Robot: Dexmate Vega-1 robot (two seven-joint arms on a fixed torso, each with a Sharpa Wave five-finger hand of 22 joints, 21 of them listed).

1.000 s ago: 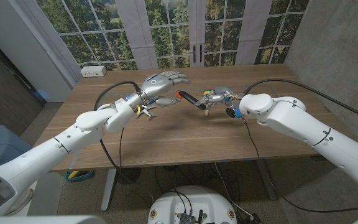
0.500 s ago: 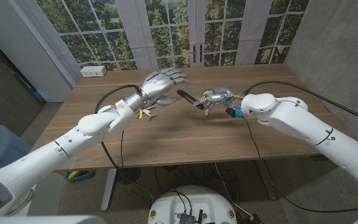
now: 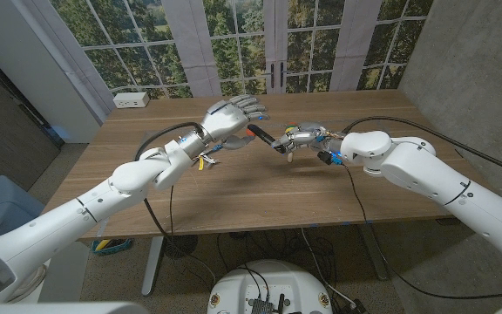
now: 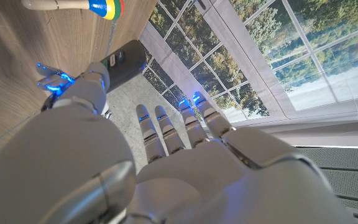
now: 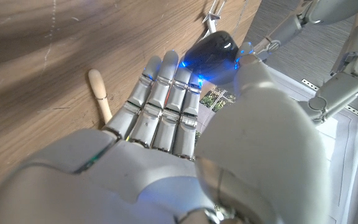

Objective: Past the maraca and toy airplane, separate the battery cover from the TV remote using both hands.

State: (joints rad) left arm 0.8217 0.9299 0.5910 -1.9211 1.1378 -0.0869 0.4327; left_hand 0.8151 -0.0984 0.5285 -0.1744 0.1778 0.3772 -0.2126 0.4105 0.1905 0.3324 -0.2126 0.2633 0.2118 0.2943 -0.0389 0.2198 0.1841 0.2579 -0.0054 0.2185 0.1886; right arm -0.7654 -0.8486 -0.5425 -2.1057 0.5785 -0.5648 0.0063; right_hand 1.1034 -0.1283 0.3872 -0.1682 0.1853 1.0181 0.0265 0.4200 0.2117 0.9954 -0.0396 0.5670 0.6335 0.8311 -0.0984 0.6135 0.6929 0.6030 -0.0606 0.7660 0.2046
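While both arms reach over the wooden table (image 3: 234, 187), the TV remote (image 3: 263, 135) hangs in the air between the two hands, a dark bar slanting from the left hand (image 3: 230, 118) down to the right hand (image 3: 303, 137). The right hand closes around the remote's lower end; in the right wrist view its fingers (image 5: 166, 99) curl under the glossy dark body (image 5: 213, 53) and the thumb lies over the top. The left hand sits at the remote's upper, orange-tipped end with its fingers spread and extended. In the left wrist view the thumb (image 4: 95, 84) touches the side of the remote (image 4: 124, 62) while the other fingers (image 4: 179, 124) reach out past it, apart from it. Whether that thumb contact amounts to a hold, I cannot tell. The battery cover cannot be made out as a separate piece in any view.

Below the left hand, near its wrist, a small toy airplane (image 3: 205, 158) with yellow and red parts lies on the table. In the left wrist view a maraca (image 4: 73, 6) with a wooden handle and coloured bands lies on the table beyond the thumb. In the right wrist view a wooden handle (image 5: 100, 93) rests on the boards just beside the right hand's fingers.
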